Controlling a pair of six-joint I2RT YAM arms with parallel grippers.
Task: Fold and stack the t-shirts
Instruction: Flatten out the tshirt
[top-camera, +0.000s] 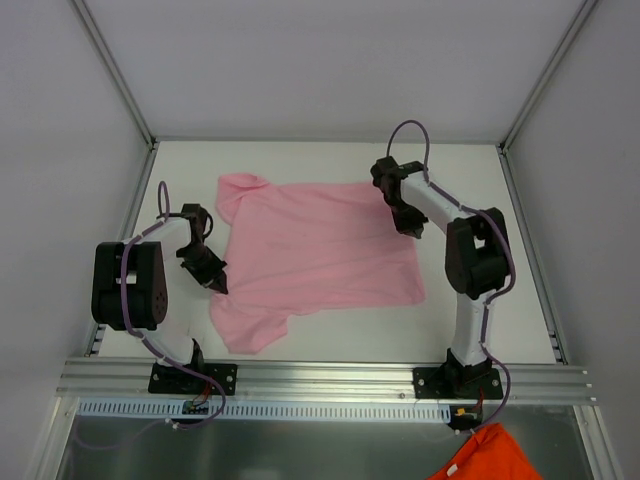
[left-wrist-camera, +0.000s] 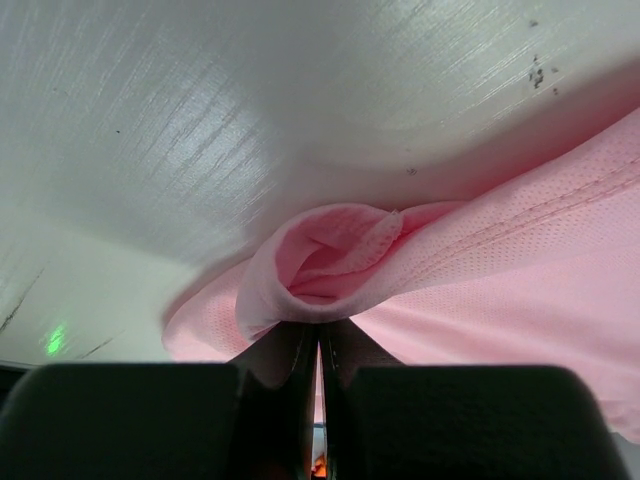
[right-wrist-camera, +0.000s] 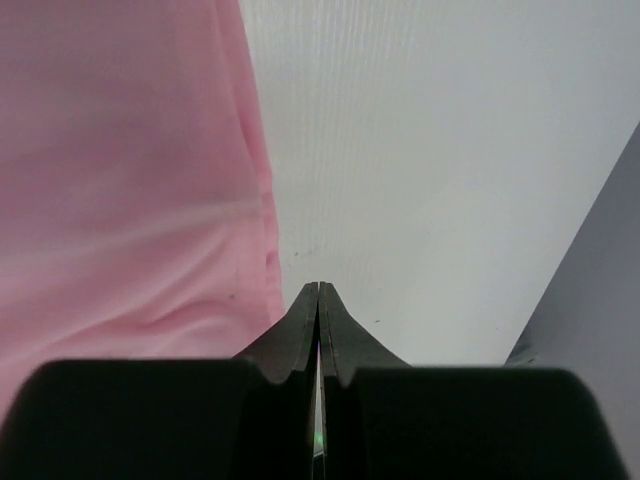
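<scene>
A plain light pink t-shirt lies spread on the white table, its sleeves toward the left. My left gripper is at the shirt's left edge. In the left wrist view its jaws are shut on a bunched, rolled fold of the pink t-shirt, and pink shows in the slit between them. My right gripper hovers at the shirt's right edge. In the right wrist view it is shut with nothing in it, its tips over bare table just right of the shirt's edge.
An aluminium rail carrying both arm bases runs along the near edge. An orange cloth lies below it at the bottom right. White enclosure walls close in the table on the left, back and right.
</scene>
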